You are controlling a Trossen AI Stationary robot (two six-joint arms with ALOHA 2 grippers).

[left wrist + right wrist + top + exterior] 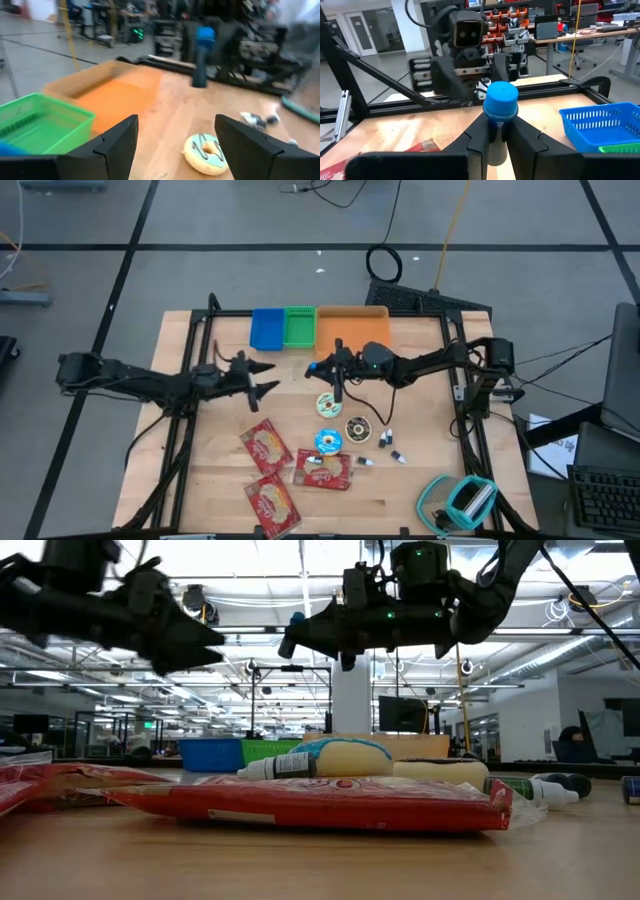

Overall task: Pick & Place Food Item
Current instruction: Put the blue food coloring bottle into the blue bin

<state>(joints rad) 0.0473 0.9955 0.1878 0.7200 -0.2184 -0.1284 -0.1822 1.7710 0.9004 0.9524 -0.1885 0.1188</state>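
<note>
My right gripper (320,367) hovers over the table's middle, just in front of the orange bin (352,328), shut on a small bottle with a blue cap (501,100). The bottle (201,55) also shows in the left wrist view. My left gripper (265,377) hangs open and empty to the left of it, facing it, fingers wide apart (175,145). Below them on the wood lie three donuts (330,404) (328,442) (357,428) and three red snack packets (266,446) (322,470) (272,505). My right gripper pinches the bottle's body just under the blue cap (496,131) between its two fingers (479,136). The fingers come at it level, from the table's right side. The bottle stands upright with its cap above the fingers, lifted clear of the table.
A blue bin (266,328) and a green bin (299,326) stand beside the orange one along the far edge. Small dropper bottles (385,438) (398,456) lie right of the donuts. A teal-rimmed clear container (462,500) sits at the near right corner.
</note>
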